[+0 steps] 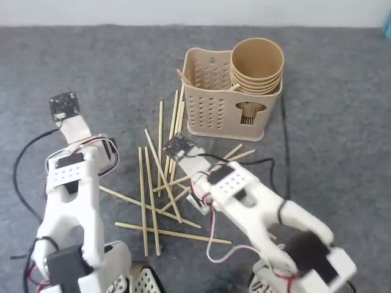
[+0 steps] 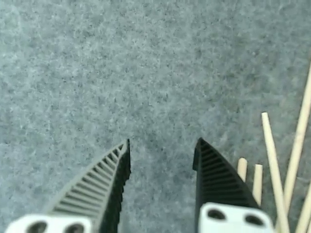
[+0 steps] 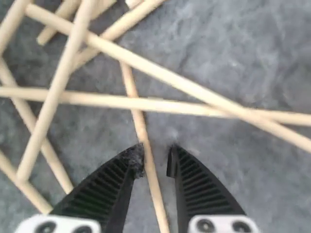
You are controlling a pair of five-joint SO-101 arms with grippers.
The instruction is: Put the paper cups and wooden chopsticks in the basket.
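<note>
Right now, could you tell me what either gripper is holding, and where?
Nothing is held; the open right gripper straddles a loose wooden chopstick.

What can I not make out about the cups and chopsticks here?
High view: the paper cups below their rims, hidden by the basket wall.
High view: parts of some chopsticks, covered by the right arm.
Left wrist view: the chopsticks' full length, cut by the picture's edge.

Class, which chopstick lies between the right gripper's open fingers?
The chopstick running lengthwise between the fingers of the right gripper; the other chopsticks lie crossed beyond its fingertips, outside them.
</note>
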